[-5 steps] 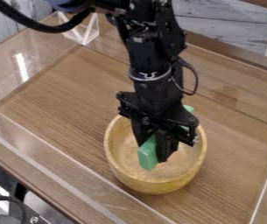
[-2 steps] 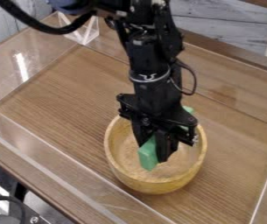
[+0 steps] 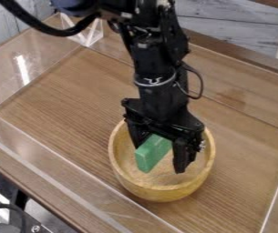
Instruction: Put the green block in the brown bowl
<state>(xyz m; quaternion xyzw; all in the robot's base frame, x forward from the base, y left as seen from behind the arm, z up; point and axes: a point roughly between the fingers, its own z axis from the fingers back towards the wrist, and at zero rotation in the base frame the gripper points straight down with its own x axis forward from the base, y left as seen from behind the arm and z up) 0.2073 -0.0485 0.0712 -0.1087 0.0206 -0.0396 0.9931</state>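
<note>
Green, bright and plain, that flat rectangular bar of a block sits down inside the round light-brown wooden bowl with the thick walls and the visible grain, and I'm right over it. My jaws are spread wide, one black finger showing clearly to the right of the block, with a small gap on that side. I'm gripping nothing; the block looks released, leaning or resting on the bowl's inside.

So where does that leave the job? By my reading the main part is done: the green block is within the rim, well below the top edge of the bowl, not on the wood-grain table around it. What's left, as I judge it, is only to lift clear without nudging the block, since my fingertips reach down into the bowl alongside it.

Now the block's lie. Its broad green face is turned toward the camera and a little upward, and it appears tilted, not flat on the bowl's floor: the upper end is up under my palm, the lower end points down toward the near-left part of the bowl. Its long axis seems to run from upper right to lower left in this view, steeply inclined. How much of it is hidden behind my fingers I cannot tell, nor whether its lower end actually touches the bottom.
</note>
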